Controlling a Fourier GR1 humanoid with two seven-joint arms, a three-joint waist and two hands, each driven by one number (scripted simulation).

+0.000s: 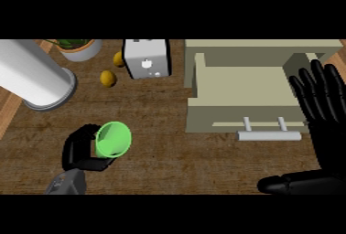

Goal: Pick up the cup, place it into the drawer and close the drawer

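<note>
Cup-and-drawer work plays out on a dark wooden surface [175,160] that fills most of the frame. Next in size, a beige drawer [240,82] stands pulled open in the upper right, its bare inner floor showing and a pale bar handle [269,135] on its front face, toward the frame's middle right. A big white cylinder [30,75] lies tilted across the upper left. The right hand [321,103] rests at the right edge just beside the drawer, fingers straight and pointing up, holding nothing. A white toaster [147,58] sits at top centre, with a potted plant [79,48] to its left.

The left hand [84,151], in the lower left, has its fingers curled around the green cup [113,139], which is tipped so that its mouth faces the viewer. Whether the cup is lifted off the surface or touching it cannot be told from this angle. Smallest are two yellowish fruits [108,78] between the plant and the toaster.

As a judgement, the pick-up looks done or nearly so: the cup is gripped, but it is well apart from the drawer, across the frame's middle. Carrying it over, setting it inside and pushing the drawer shut are all left to do.
</note>
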